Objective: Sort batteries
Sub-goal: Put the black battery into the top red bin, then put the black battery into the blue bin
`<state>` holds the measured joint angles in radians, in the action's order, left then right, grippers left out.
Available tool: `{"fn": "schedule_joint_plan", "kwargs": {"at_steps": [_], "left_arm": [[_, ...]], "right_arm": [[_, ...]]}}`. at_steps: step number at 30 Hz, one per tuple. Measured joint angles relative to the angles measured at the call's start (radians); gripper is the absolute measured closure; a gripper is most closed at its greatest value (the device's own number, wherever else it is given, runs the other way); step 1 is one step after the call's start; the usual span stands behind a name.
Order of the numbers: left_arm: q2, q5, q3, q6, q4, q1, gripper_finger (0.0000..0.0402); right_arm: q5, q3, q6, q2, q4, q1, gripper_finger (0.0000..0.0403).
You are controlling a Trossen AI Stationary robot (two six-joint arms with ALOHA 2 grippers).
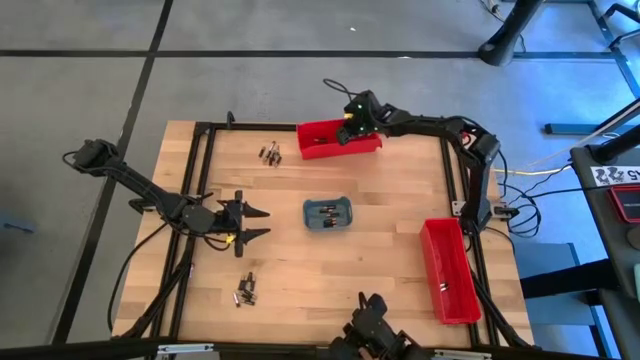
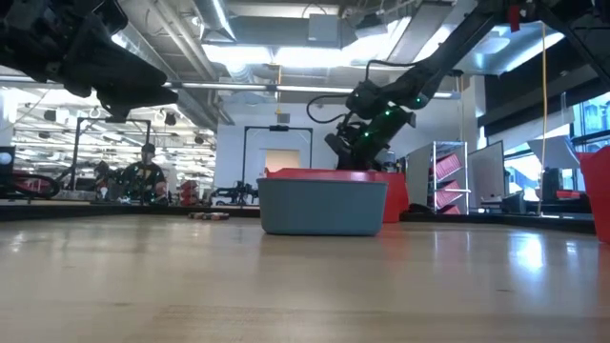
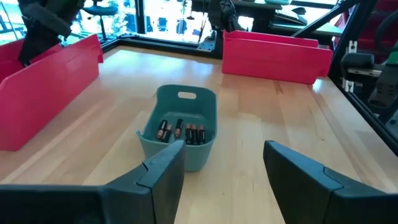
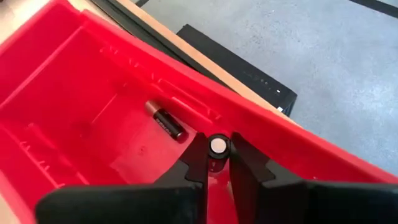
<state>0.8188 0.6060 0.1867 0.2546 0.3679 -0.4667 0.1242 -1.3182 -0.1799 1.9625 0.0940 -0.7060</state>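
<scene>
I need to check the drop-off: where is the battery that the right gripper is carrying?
In the right wrist view, the battery sits pinched in the right gripper, over the far red bin, beside a battery already lying inside.

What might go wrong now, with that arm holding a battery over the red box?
The right gripper pinches a battery upright, close to the red bin's far wall; let go badly, it might bounce out or knock the battery already inside. The left gripper waits open facing the small blue tray; a low approach could shove the tray rather than pick from it.
</scene>
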Motion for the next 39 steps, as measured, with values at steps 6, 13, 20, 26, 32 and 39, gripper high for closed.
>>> {"fn": "schedule_joint_plan", "kwargs": {"at_steps": [6,13,20,26,32,39], "left_arm": [[0.0,0.0,0.0,0.003,0.0,0.0,0.0196],[0.0,0.0,0.0,0.004,0.0,0.0,0.0196],[0.0,0.0,0.0,0.004,0.0,0.0,0.0196],[0.0,0.001,0.0,0.006,-0.01,0.0,0.0196],[0.0,0.001,0.0,0.024,-0.013,0.0,0.0196],[0.0,0.001,0.0,0.027,-0.019,0.0,0.0196]], "right_arm": [[0.0,0.0,0.0,0.0,0.018,0.0,0.0365],[0.006,-0.002,-0.005,0.0,0.112,-0.001,0.0331],[0.034,-0.014,0.016,0.0,0.171,-0.002,0.0208],[0.009,-0.077,0.035,-0.048,0.25,0.0,0.0171],[0.007,-0.093,0.059,-0.159,0.322,0.002,0.0169],[-0.043,-0.093,0.116,-0.29,0.357,0.072,0.0169]]}}
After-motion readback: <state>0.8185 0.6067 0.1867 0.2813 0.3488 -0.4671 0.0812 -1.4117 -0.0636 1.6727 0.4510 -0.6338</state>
